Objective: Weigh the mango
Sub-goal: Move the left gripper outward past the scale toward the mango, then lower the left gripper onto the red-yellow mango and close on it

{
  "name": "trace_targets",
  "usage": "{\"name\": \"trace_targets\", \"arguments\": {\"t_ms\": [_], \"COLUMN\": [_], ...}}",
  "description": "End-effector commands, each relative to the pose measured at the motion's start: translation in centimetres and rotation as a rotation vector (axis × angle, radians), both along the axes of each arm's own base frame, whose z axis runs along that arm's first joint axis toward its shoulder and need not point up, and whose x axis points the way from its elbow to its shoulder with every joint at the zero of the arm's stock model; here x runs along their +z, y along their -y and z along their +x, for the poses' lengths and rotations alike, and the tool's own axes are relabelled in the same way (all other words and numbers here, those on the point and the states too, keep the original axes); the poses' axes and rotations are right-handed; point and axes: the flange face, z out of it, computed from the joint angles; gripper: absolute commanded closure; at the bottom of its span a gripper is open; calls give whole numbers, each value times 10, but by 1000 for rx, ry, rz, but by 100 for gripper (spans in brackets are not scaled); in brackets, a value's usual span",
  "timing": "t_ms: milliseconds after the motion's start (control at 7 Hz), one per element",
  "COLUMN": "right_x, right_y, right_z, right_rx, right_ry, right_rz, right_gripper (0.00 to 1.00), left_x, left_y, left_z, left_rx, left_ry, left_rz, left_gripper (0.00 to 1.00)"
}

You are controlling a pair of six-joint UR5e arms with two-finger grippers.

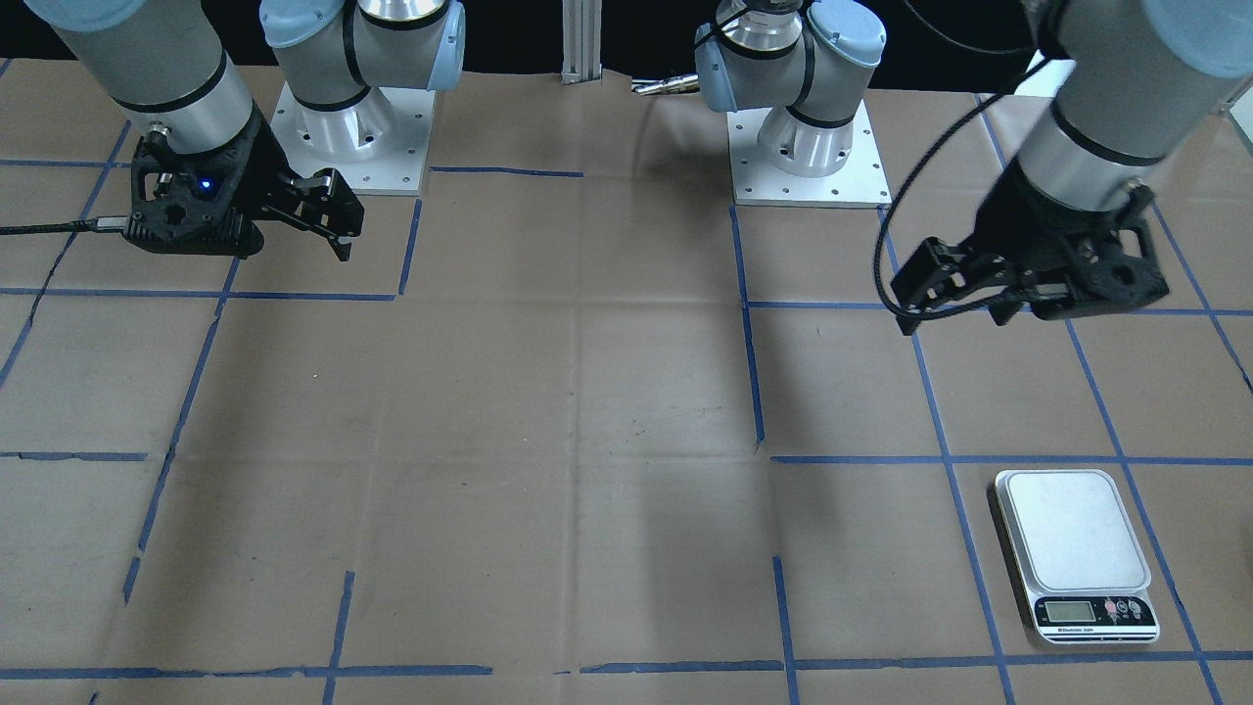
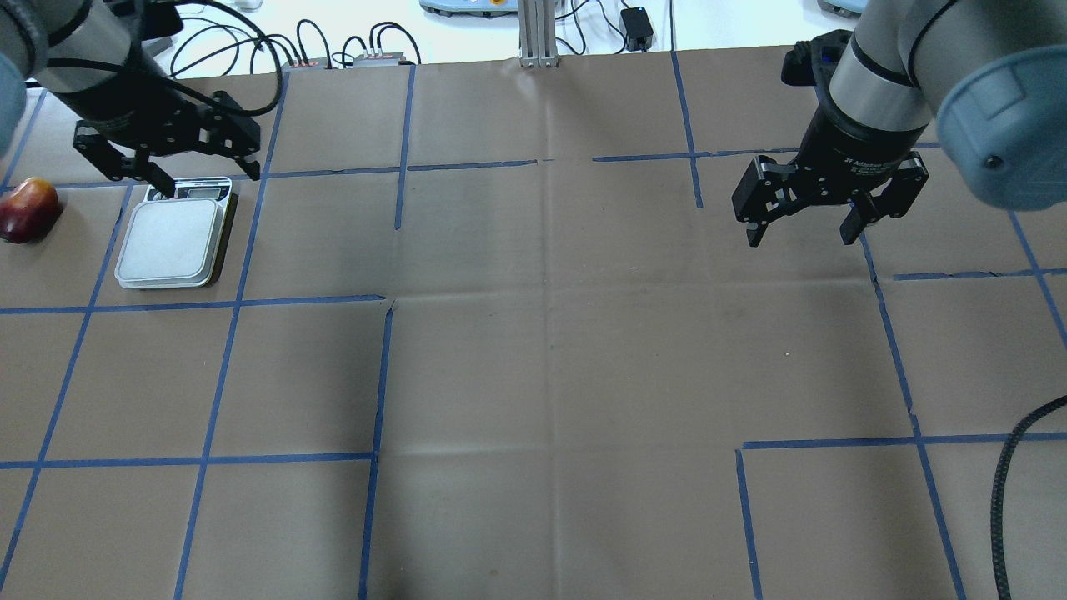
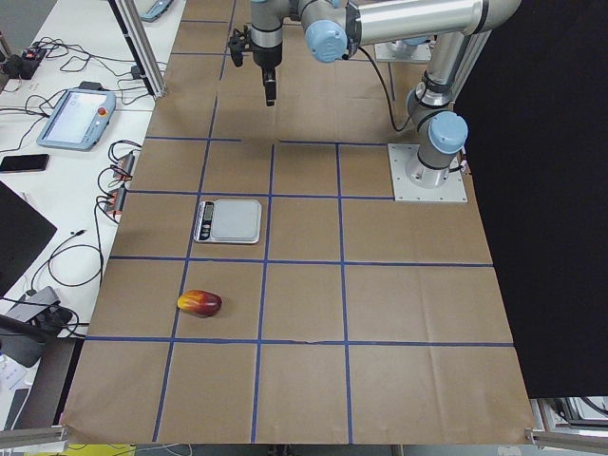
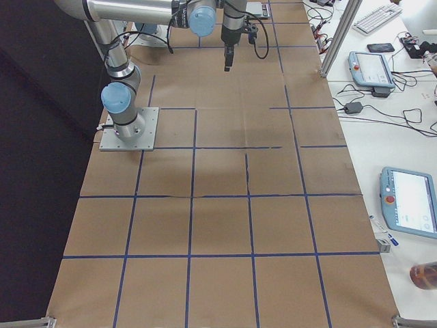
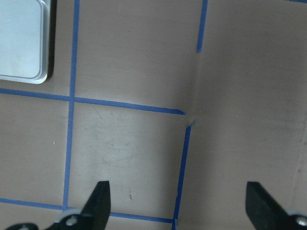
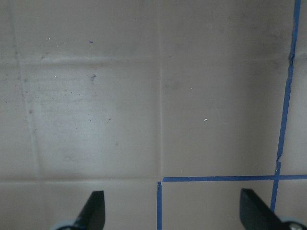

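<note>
"So, where is the mango (image 2: 29, 210) seen?"

"On the brown surface (image 2: 542, 375), laid left of the scale (image 2: 171, 242), apart from it."

"And the pincers?"

"Both are held wide apart and empty above the surface: the left pincer (image 1: 951, 318) near the scale, the right pincer (image 2: 800, 233) far off."

Brown paper covers the counter (image 3: 418, 304), gridded with blue tape (image 3: 304, 261); a white desk (image 3: 90, 24) strewn with cables (image 3: 71, 252) flanks it; black curtain (image 3: 551, 190) opposite.

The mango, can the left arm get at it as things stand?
Probably yes. The mango lies bare on the table beside the scale, apart from it, and the left pincer hangs open and empty nearby with nothing between them.
</note>
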Motion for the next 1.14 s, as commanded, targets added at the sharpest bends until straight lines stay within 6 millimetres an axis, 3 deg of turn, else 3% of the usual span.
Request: {"name": "trace_targets", "arguments": {"t_ms": [0, 286, 571, 857, 1000], "right_x": [0, 0, 0, 0, 0], "right_y": [0, 0, 0, 0, 0], "right_z": [0, 0, 0, 0, 0], "right_rx": [0, 0, 0, 0, 0], "right_ry": [0, 0, 0, 0, 0], "right_rz": [0, 0, 0, 0, 0], "right_gripper": [0, 0, 0, 0, 0], "left_x": [-10, -34, -61, -108, -136], "left_y": [29, 76, 108, 136, 150], "left_z": [137, 268, 383, 453, 471], "left_rx": [-39, -110, -165, -227, -240], "left_ry": [3, 29, 60, 78, 78], "left_rz": [-11, -23, -52, -62, -64], "left_gripper": [0, 0, 0, 0, 0]}}
